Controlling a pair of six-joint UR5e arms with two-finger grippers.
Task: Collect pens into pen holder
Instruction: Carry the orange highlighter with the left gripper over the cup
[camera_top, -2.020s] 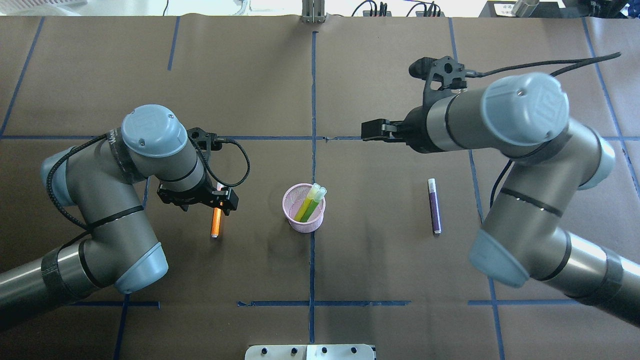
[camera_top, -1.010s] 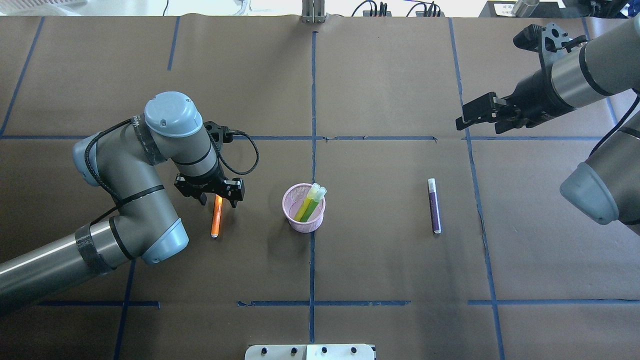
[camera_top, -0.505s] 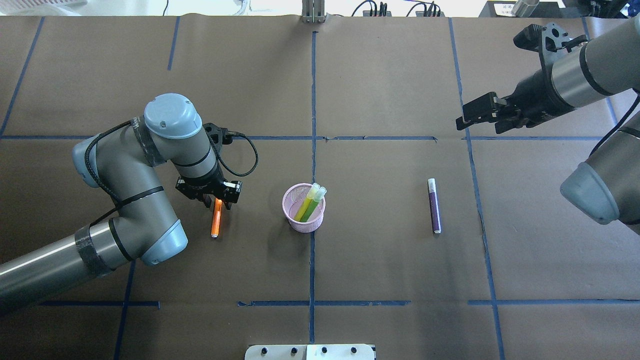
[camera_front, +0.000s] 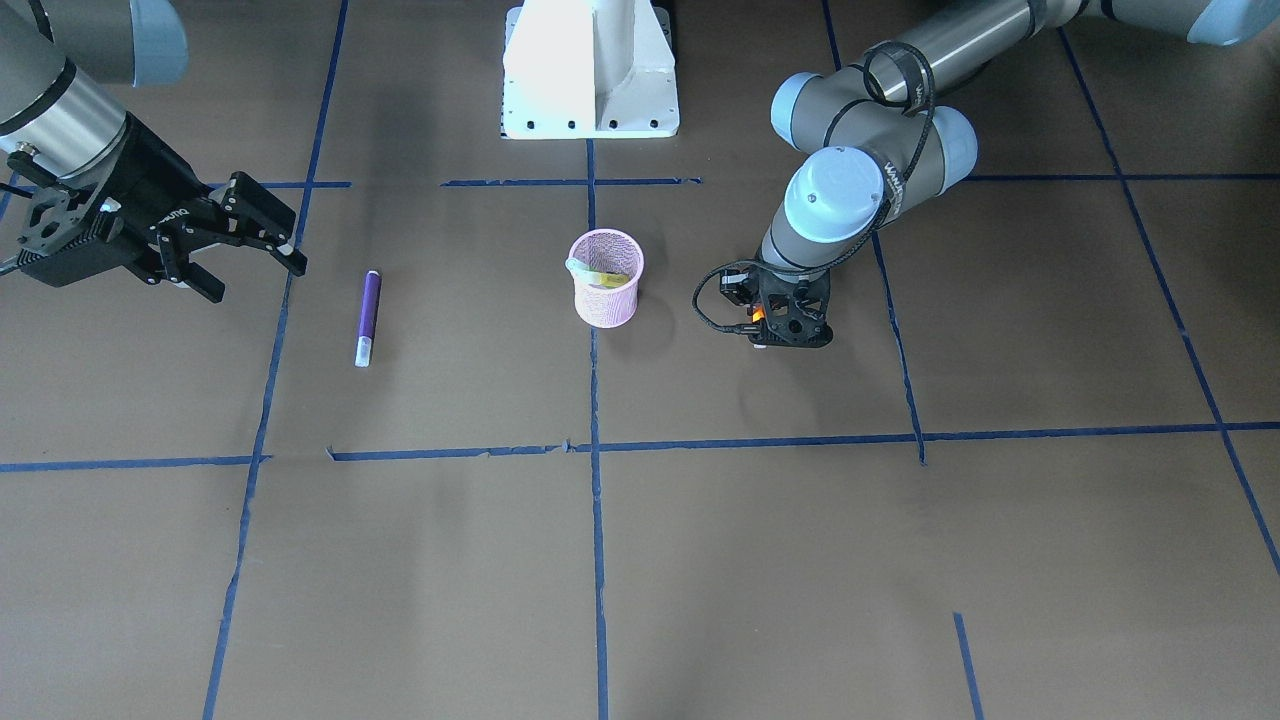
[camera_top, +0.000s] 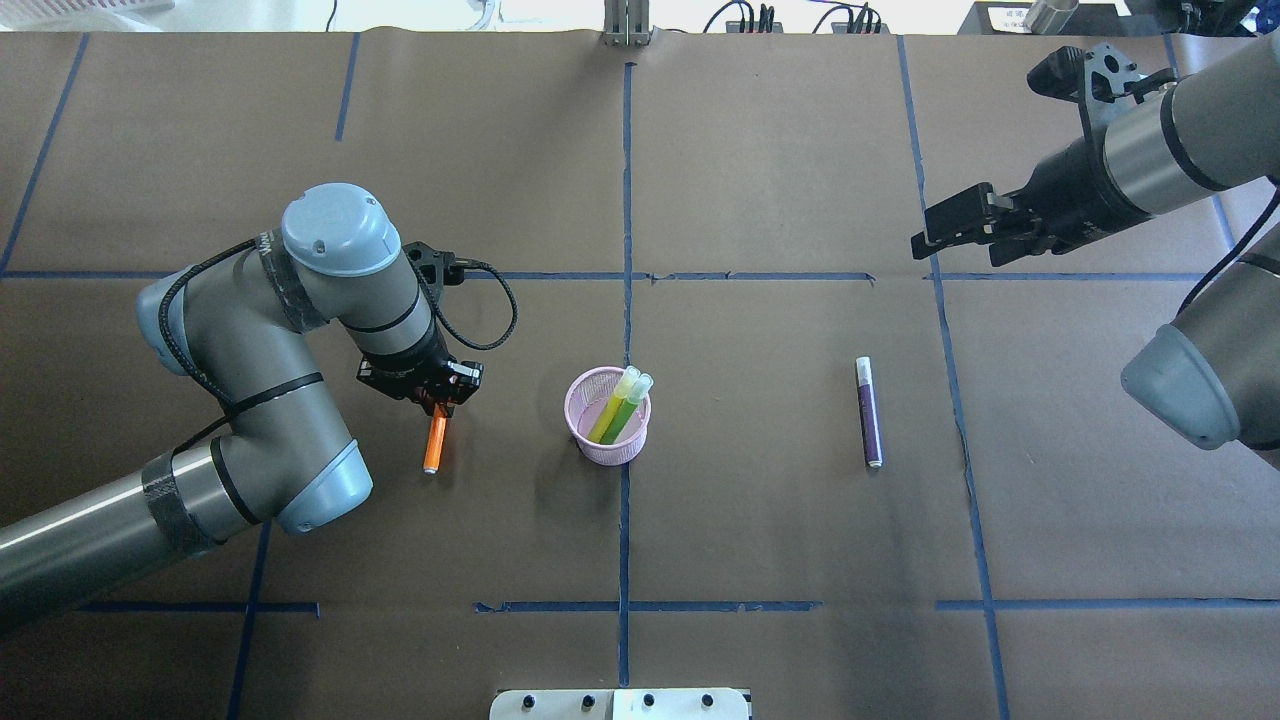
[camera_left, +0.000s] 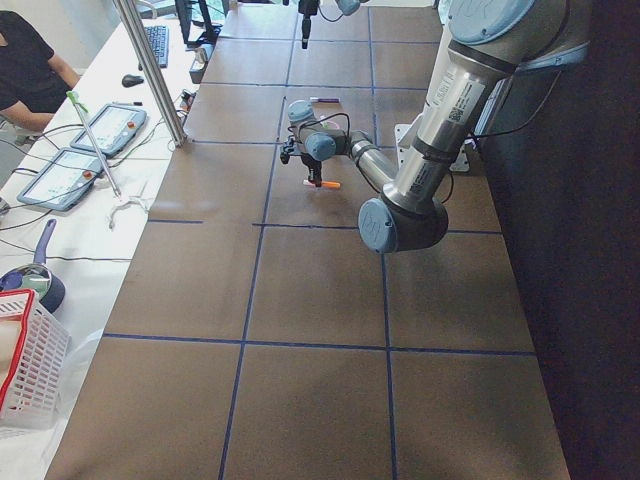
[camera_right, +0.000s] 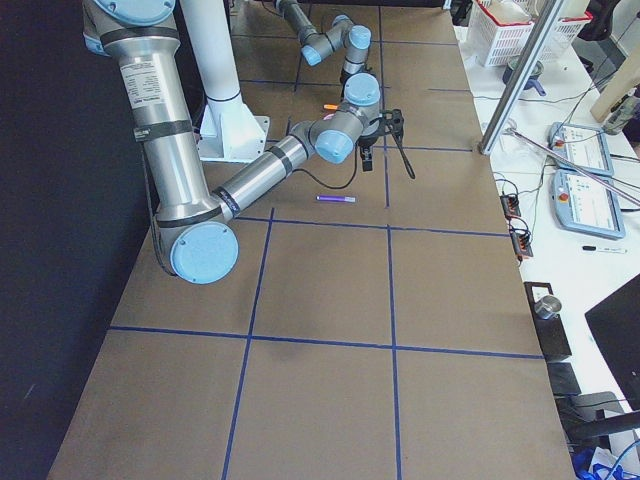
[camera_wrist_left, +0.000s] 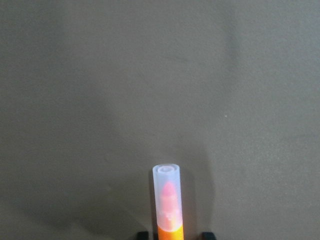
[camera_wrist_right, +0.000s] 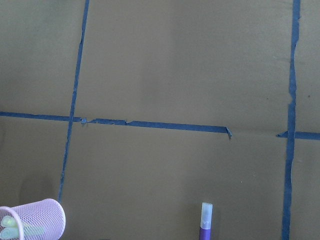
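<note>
The orange pen (camera_top: 434, 448) lies on the table left of the pink mesh pen holder (camera_top: 600, 442). My left gripper (camera_top: 437, 403) points down and is shut on the orange pen's upper part. In the left wrist view the pen's pale cap (camera_wrist_left: 167, 192) sticks out between the fingertips. The holder (camera_front: 606, 290) has two yellow-green pens (camera_top: 617, 405) standing in it. The purple pen (camera_top: 869, 412) lies on the table right of the holder. My right gripper (camera_top: 925, 232) is open and empty, raised well behind and right of the purple pen (camera_front: 367, 317).
Blue tape lines (camera_top: 625, 200) split the brown table cover into squares. The robot's white base plate (camera_front: 590, 70) stands at the robot's edge of the table. Monitors and a white basket sit on a white desk along the table's far edge.
My left gripper has lowered over the orange pen and its fingers have closed from wide apart onto it. The right arm drew back to the far right earlier and has stayed still since.
</note>
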